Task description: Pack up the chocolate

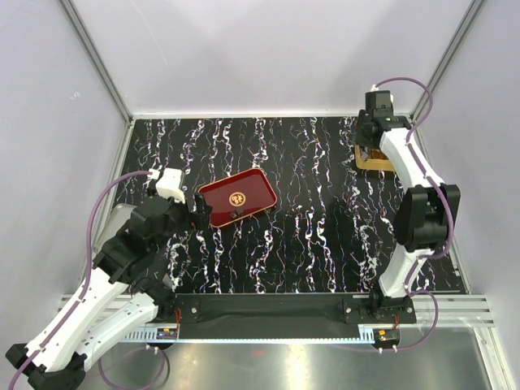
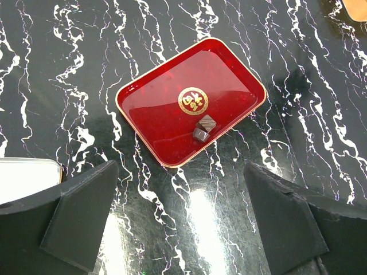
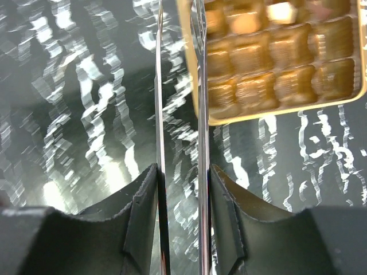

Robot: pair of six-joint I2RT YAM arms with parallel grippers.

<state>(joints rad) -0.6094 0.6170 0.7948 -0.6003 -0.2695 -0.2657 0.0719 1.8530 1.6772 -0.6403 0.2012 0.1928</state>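
1. Choc [image 2: 207,122]: 2 dark pcs are seen, touching each other, lying in the red tray [image 2: 149,109] just beside its gold emblem [image 2: 192,101], on the side twd the tray's near long edge.
2. The tray is set at a slant on the counter [image 1: 325,236], left of centre and nearer the left edge than the right.
3. L gripper [image 2: 179,172]: spread wide, w/ both fingers [image 2: 80,212] hung above the counter at the left end of the tray, apart from tray and choc.
4. A white flat item [image 2: 26,177] is seen by the left finger, partly hidden; what it is can't be told.
5. R gripper [image 3: 180,172]: closed on tweezers [image 3: 159,114], one finger pressed on the outside of each thin metal blade. The blades are apart, w/ a narrow gap.
6. The R arm [image 1: 410,171] is stretched to the far right corner, where the gold box [image 3: 275,69] sits. One blade is seen crossing the box's left rim in the wrist view.
7. The box's compartments are blurred; contents can't be told.
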